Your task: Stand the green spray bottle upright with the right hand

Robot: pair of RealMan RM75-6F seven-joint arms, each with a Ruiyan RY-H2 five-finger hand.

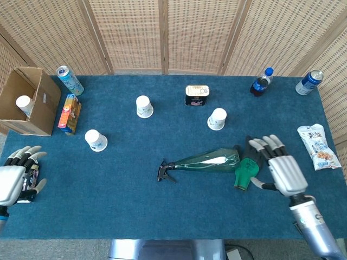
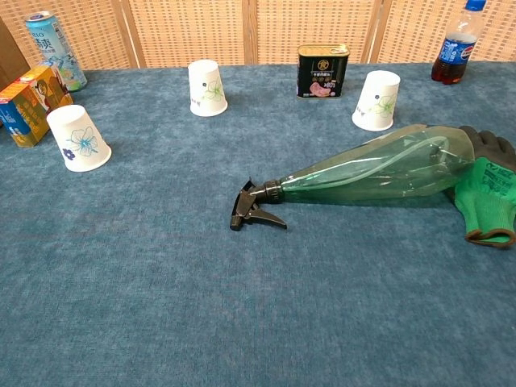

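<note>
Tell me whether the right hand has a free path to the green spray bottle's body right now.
Probably yes. The right hand, fingers spread, hovers beside the green spray bottle; only the flat green glove lies between them, low enough to pass over.

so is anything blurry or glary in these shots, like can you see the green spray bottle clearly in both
Head view: even, soft light, the green spray bottle sharp but small, the right hand slightly smeared by motion. Chest view: the bottle is larger, with pale highlights along its clear body that do not wash it out; the black trigger head is sharp; neither hand shows here. Shadows are faint in both.
</note>
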